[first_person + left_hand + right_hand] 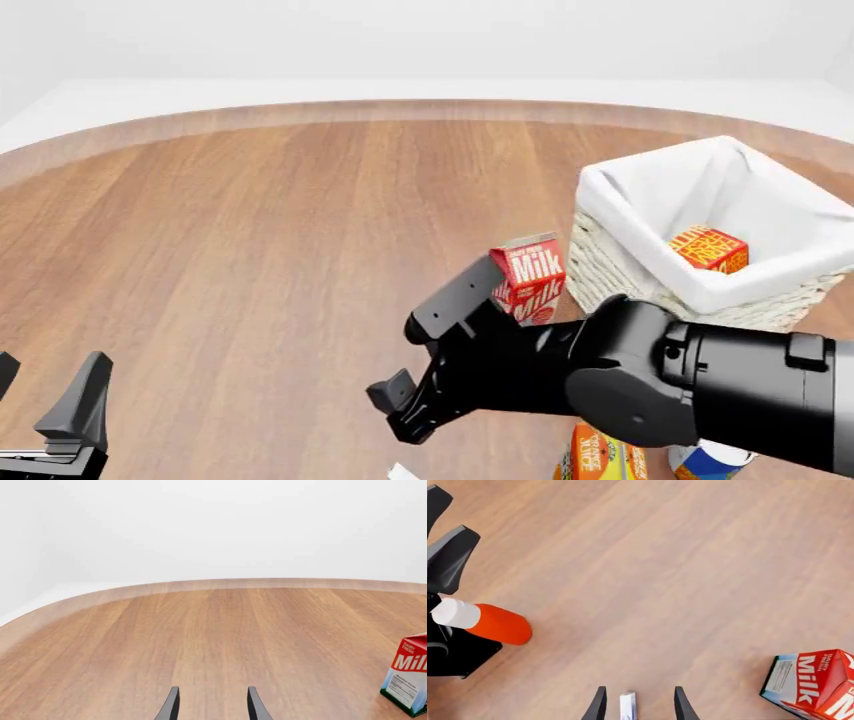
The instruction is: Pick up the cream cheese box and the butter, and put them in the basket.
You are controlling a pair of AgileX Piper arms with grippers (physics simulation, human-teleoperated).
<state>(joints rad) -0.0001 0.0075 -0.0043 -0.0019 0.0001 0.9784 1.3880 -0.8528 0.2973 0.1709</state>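
The butter [707, 248] lies inside the white wicker basket [627, 190] at the right of the front view. My right gripper [407, 420] hangs low near the table's front, and in the right wrist view the right gripper [639, 706] is open. A thin white object [627, 706] sits between its fingers; I cannot tell if it is the cream cheese box. A white scrap [400, 470] shows below that gripper in the front view. My left gripper [47, 395] stands open and empty at the front left, and the left wrist view shows the same gripper [212, 706] over bare wood.
A red-and-white milk carton [530, 278] stands just left of the basket, behind my right arm. An orange carton [601, 455] and a white-and-blue item [714, 460] are partly hidden under that arm. A red bottle with a white cap [487, 622] lies beside the left gripper.
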